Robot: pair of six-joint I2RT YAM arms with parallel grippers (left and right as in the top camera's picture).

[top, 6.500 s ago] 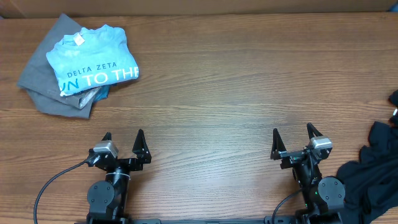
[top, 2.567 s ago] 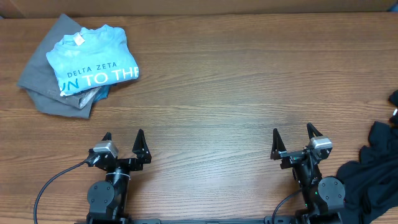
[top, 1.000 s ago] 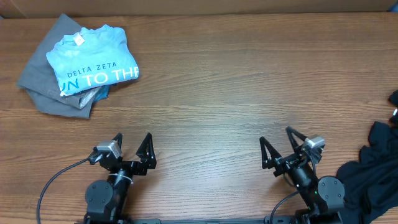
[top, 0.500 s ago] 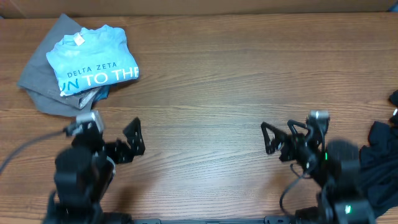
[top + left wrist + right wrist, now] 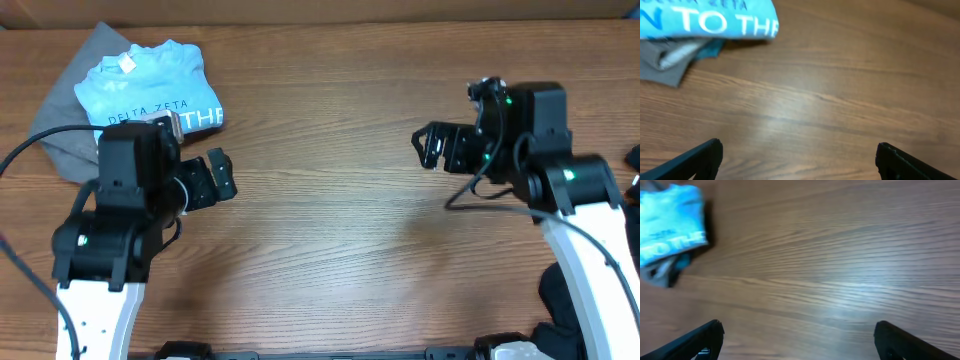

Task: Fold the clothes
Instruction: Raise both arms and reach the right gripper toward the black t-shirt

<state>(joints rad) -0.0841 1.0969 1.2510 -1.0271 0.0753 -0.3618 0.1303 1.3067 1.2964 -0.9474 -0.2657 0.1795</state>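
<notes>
Overhead, the black T-shirt (image 5: pixel 556 303) lies crumpled at the near right corner of the bench (image 5: pixel 330 250). It is mostly hidden under the right arm (image 5: pixel 560 175), and another dark scrap shows at the right edge. Neither arm touches it. The left arm (image 5: pixel 125 215) stands over the left side of the bench, its head pointing toward the middle, and the right arm faces it from the right, with bare wood between them. At the far left corner a folded light blue T-shirt (image 5: pixel 150 85) with white lettering sits on top of a grey garment (image 5: pixel 55 140), just beyond the left arm. In the left wrist view the left fingers (image 5: pixel 697 160) are spread wide, one tip in each lower corner, with only wood grain between them. The lettered edge of the light blue T-shirt and a corner of the grey garment show at the upper left. In the right wrist view the right fingers (image 5: pixel 695 339) are likewise spread wide over bare bench and hold nothing. The light blue T-shirt shows blurred in the far upper left corner, well apart from them.
</notes>
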